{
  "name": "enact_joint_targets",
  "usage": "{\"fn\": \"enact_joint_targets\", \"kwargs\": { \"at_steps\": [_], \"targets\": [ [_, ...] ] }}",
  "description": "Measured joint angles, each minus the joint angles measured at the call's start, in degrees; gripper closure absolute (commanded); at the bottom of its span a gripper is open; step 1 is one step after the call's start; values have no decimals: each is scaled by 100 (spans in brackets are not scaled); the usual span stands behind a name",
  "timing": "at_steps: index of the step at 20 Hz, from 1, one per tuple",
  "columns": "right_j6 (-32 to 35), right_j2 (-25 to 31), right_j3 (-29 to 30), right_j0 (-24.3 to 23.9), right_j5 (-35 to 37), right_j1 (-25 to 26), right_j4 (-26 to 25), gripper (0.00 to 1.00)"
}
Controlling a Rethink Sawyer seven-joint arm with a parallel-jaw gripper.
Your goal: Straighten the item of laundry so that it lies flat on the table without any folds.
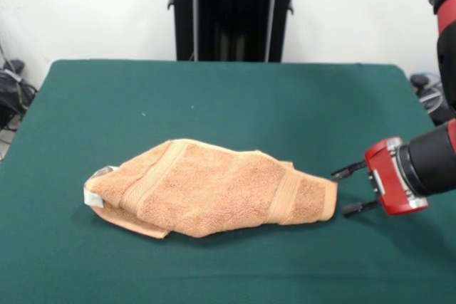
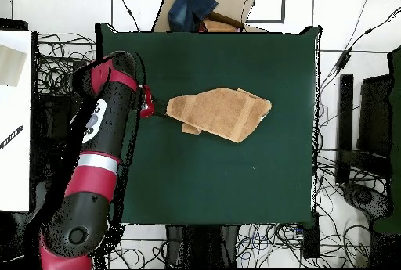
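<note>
We see the towel (image 1: 214, 189) lying folded over in the middle of the green tabletop (image 1: 228, 105). It looks soft, light and floppy. The gripper (image 1: 349, 189) sits at its 3 o'clock corner, fingers (image 1: 347, 171) spread apart, holding nothing. We would pinch that thin corner.

Robotics lab, test cell setup.
Red and black robot arm (image 2: 92, 169) at a bench (image 2: 219, 181) covered in green felt, set against a bare white wall (image 1: 356, 12). Loose cables (image 2: 55, 63) sprawl over the floor on both sides of the bench, black equipment stand (image 1: 231, 12) behind it, cardboard box (image 2: 223, 12) at one edge. No furniture of a home or office.
</note>
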Motion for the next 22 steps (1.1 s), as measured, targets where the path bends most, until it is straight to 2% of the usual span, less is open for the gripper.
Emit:
{"fn": "enact_joint_targets", "kwargs": {
  "at_steps": [19, 20, 22],
  "targets": [
    [0, 83, 155, 12, -230, -88, -49, 0],
    [0, 96, 211, 15, -476, -101, -52, 100],
    [0, 97, 212, 12, -546, -96, -51, 100]
  ]
}}
